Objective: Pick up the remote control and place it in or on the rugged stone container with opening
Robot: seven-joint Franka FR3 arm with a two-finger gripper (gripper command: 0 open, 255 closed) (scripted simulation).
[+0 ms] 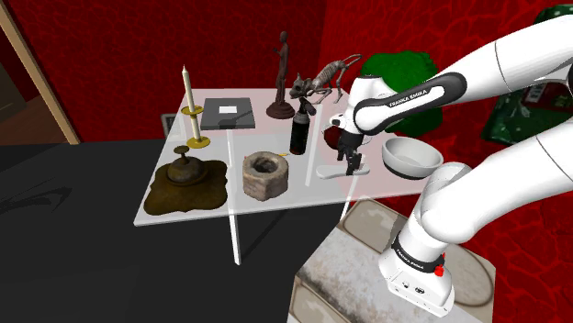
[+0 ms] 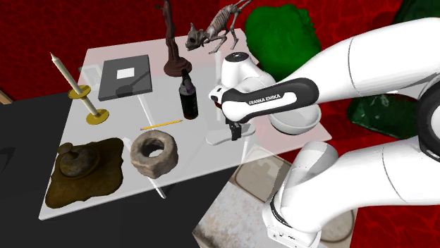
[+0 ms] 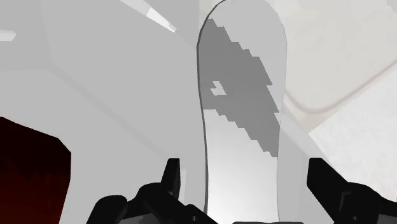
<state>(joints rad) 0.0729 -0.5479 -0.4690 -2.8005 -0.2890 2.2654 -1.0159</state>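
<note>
Remote control [image 1: 331,172]: a flat, elongated slab, pale white with a grey patch on top. It lies flat on the translucent white table [image 1: 303,193], near the edge closest to the stand. In the shoulder view it sits between the dark glass bottle [image 1: 299,131] and the white bowl [image 1: 411,158].

All-black gripper [image 1: 352,163]: pointing down, directly over the remote's end. In the wrist view the fingers [image 3: 170,172] stand wide apart on either side of the slab [image 3: 242,114], with a gap on both sides and no contact seen.

Rough grey stone container [image 1: 252,179]: ring-shaped with its opening upward. It stands well apart from the remote, toward the shoulder view's left.
</note>
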